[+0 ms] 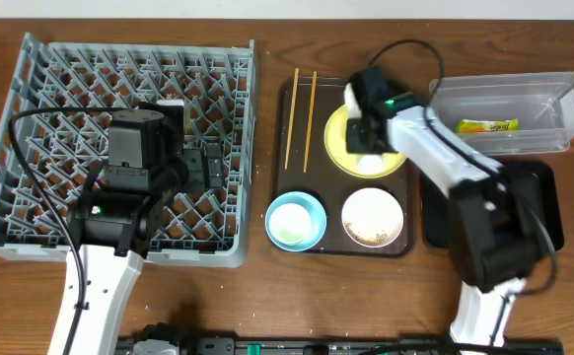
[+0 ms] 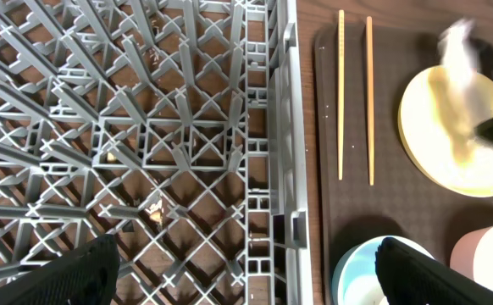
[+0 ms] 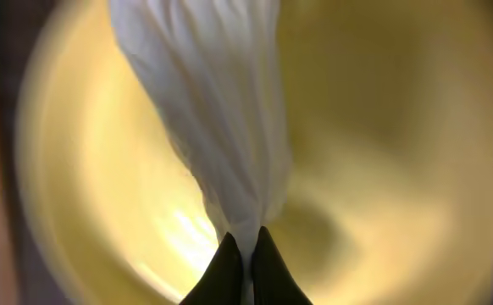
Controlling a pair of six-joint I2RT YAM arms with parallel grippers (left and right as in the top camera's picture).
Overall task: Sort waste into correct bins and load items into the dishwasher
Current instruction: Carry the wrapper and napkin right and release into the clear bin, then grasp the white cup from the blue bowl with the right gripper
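Right gripper point(image 3: 245, 250) nearly closed, tips pinching the crumpled white paper napkin point(image 3: 213, 110) over the yellow plate point(image 3: 382, 135), which sits on the brown serving tray point(image 1: 331, 192). Left gripper point(image 2: 246, 273) wide open and empty, above the grey dish rack point(image 2: 145, 127).

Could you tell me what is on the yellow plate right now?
The white napkin, pinched by the right gripper, hangs over the plate; anything beneath napkin and gripper is hidden.

A: What's on the dark brown serving tray point(image 1: 328, 189)?
B: A round yellow plate point(image 1: 338, 138), two thin wooden chopsticks point(image 1: 292, 118), a small light blue bowl point(image 1: 295, 219), a small white bowl point(image 1: 373, 217).
A: Left of it?
B: A grey plastic dish rack point(image 1: 50, 118).
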